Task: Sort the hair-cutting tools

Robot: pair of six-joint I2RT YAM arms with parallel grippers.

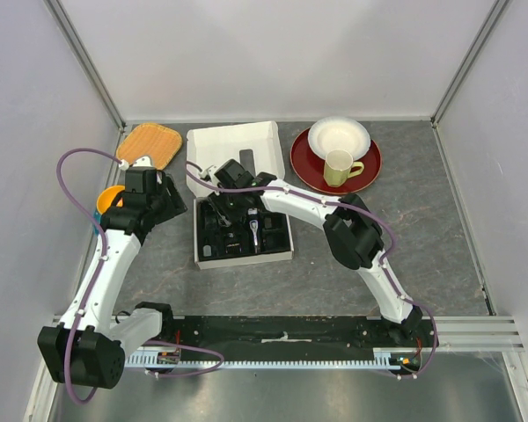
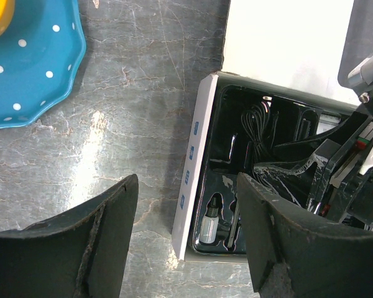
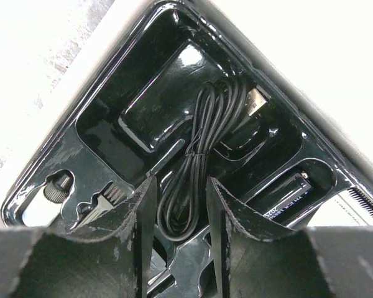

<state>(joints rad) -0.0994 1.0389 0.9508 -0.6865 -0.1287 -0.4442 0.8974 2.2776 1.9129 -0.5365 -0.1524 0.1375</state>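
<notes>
A white box (image 1: pixel 198 255) holds a black moulded tray (image 3: pixel 143 105). The black and silver clipper (image 1: pixel 255 231) lies in the tray's middle. A thin cleaning brush (image 3: pixel 103 201) sits in a slot at the tray's corner, beside a small bottle (image 3: pixel 50 192). My right gripper (image 3: pixel 181 181) hangs open over the tray. Its fingers stand either side of a coiled black cable (image 3: pixel 202 136) without touching it. My left gripper (image 2: pixel 186 180) is open above the table, left of the box, with nothing held.
The box's white lid (image 1: pixel 233 145) lies behind it. A woven plate (image 1: pixel 150 145) is at the back left. A blue dotted plate (image 2: pixel 31 62) with a yellow cup (image 1: pixel 108 200) sits under the left arm. A red plate (image 1: pixel 312 171) carries a white bowl (image 1: pixel 339 136) and a green mug (image 1: pixel 339 167).
</notes>
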